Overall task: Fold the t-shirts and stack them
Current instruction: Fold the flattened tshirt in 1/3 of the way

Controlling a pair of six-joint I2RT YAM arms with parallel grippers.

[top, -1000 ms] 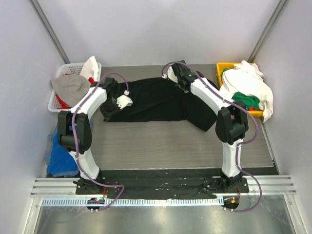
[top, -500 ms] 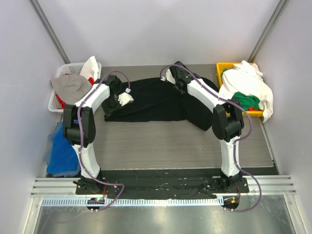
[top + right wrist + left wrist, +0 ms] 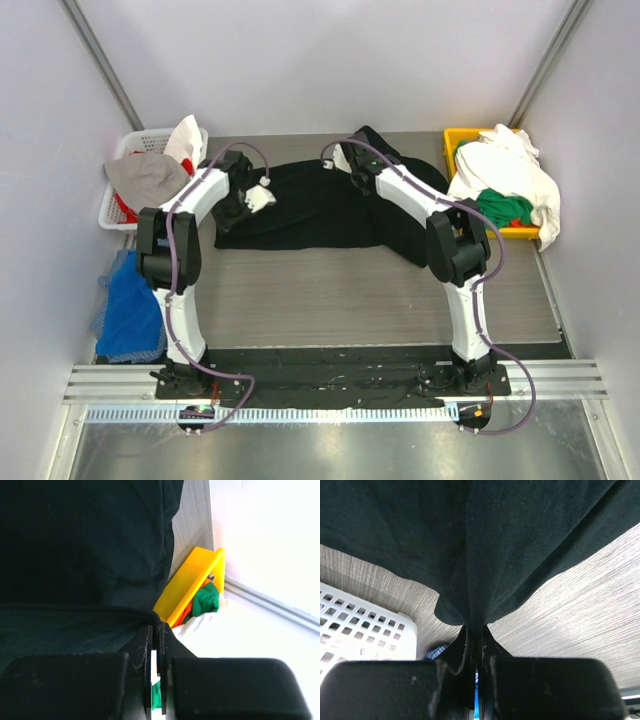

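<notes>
A large black t-shirt [image 3: 320, 205] lies spread across the far half of the table. My left gripper [image 3: 232, 212] is at its left end, and in the left wrist view this gripper [image 3: 475, 632] is shut on a bunched fold of the black fabric [image 3: 485, 545]. At the shirt's far right part, my right gripper [image 3: 362, 150] holds the cloth raised into a peak. In the right wrist view that gripper [image 3: 156, 627] is shut on a rolled edge of the black shirt [image 3: 85, 555]. A white t-shirt [image 3: 505, 170] and a green one [image 3: 507, 208] are heaped in the yellow bin [image 3: 458, 142].
A white basket [image 3: 125, 150] holding grey cloth [image 3: 148, 180] stands at the far left, its corner [image 3: 365, 630] close to the left gripper. Blue cloth [image 3: 125, 310] lies off the table's left side. The yellow bin [image 3: 192, 580] sits just beyond the right gripper, near the right wall.
Both arms have stretched farther from their bases, elbows moving toward the back. The black shirt's gripped parts shifted a little toward the far edge; both grips stayed shut.
</notes>
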